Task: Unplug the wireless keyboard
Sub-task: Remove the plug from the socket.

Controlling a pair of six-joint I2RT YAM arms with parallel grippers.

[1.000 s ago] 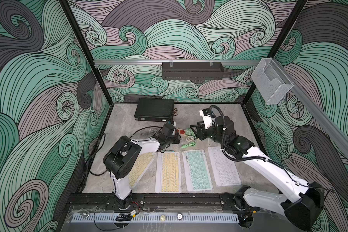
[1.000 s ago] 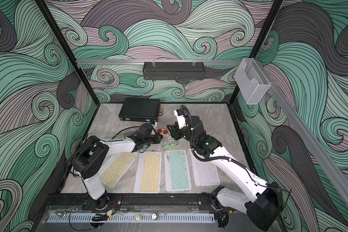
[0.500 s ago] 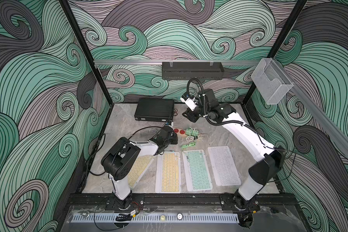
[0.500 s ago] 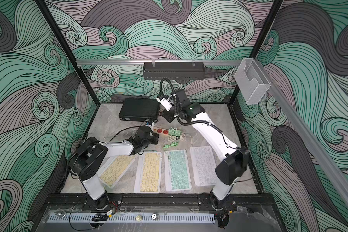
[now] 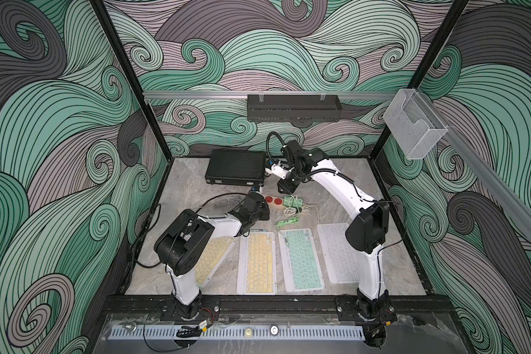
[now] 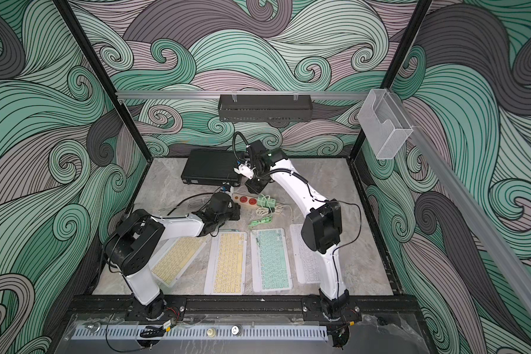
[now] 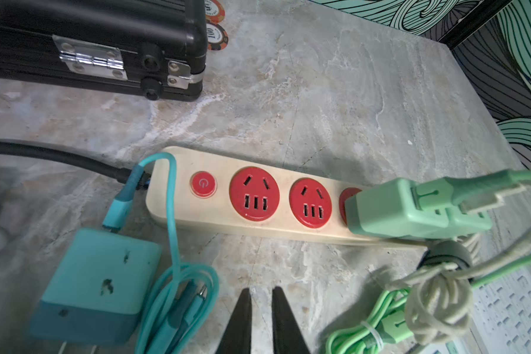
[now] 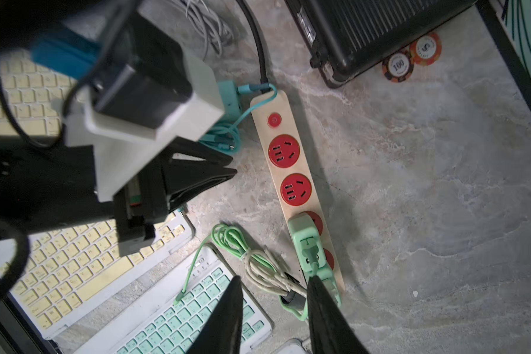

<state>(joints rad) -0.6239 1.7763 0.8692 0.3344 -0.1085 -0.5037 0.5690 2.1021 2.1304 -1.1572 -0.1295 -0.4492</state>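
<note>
Right claw (image 8: pixel 273 279) spread over green adapter (image 8: pixel 304 242); green kbd (image 5: pixel 301 260) lengthwise front-back.

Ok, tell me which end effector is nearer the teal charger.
Left. The left end effector sits beside the teal charger; the right end effector hovers over the green charger at the far end of the power strip.

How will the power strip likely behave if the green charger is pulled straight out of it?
The power strip looks slim and light, lying loose on the marble tabletop, so it would probably lift with the green charger. Its thick black cord likely anchors only the far end, so the charger end may swing. Its smooth plastic may slide.
</note>
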